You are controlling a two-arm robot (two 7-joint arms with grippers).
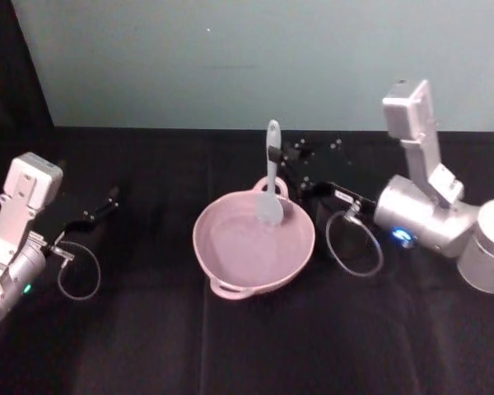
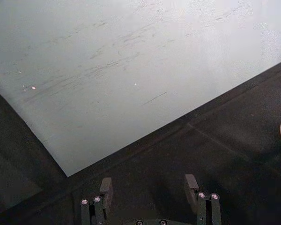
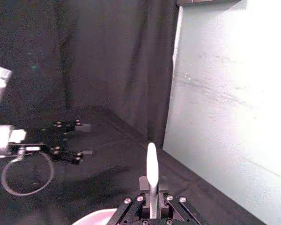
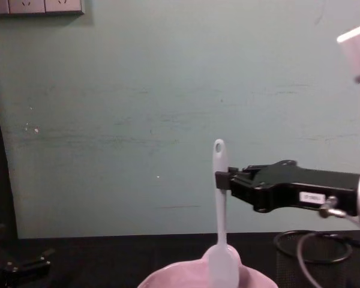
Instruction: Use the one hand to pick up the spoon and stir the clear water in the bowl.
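My right hand (image 4: 223,179) has its fingers pinching the spoon (image 4: 219,210) upright by the handle, scoop down in the pink bowl (image 1: 204,257) near its far rim. My left hand (image 2: 149,185) is well apart, fingers spread.

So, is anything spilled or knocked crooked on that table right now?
Nothing stands out. The pink bowl sits level on the black cloth with no puddle visible around it. The right gripper holds the white spoon upright by its handle, scoop down in the bowl. The left gripper rests at the left, fingers open.
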